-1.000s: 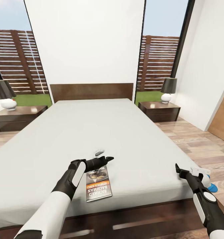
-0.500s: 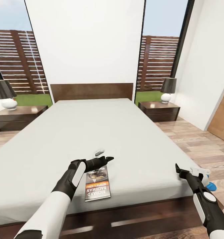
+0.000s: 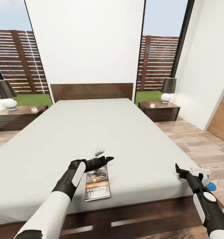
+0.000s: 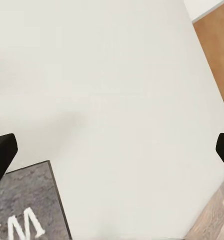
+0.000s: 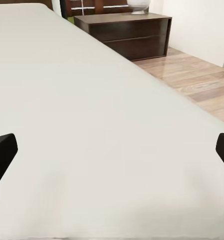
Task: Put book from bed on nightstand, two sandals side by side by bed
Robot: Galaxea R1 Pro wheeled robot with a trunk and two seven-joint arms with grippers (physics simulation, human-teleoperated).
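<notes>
The left gripper [image 3: 105,158] hangs just above the far end of the book [image 3: 98,187], its fingers spread wide apart, as the two dark fingertips [image 4: 2,156] at opposite edges of the left wrist view show. The book lies flat on the pale mattress of the bed [image 3: 92,132] near its foot edge, directly below and behind that gripper, orange band and white lettering facing up; a corner of its grey cover [image 4: 27,205] sits beside one fingertip in the wrist view.

The right gripper [image 3: 178,171] hovers over the mattress near the foot corner of the bed, fingers likewise held wide, clear of it. Just beyond and to the right of it, a blue sandal [image 3: 210,186] lies on the wood-plank floor [image 3: 198,146], partly hidden by the arm.

Farther ahead of the right gripper, a nightstand [image 3: 159,111] stands beside the headboard, a dark-shaded lamp [image 3: 168,89] on top; its drawer fronts [image 5: 131,37] show in the right wrist view. Ahead and left of the left gripper stands the second nightstand [image 3: 17,117] with its own lamp [image 3: 5,94]. Tall windows [image 3: 160,46] frame a slatted fence.
</notes>
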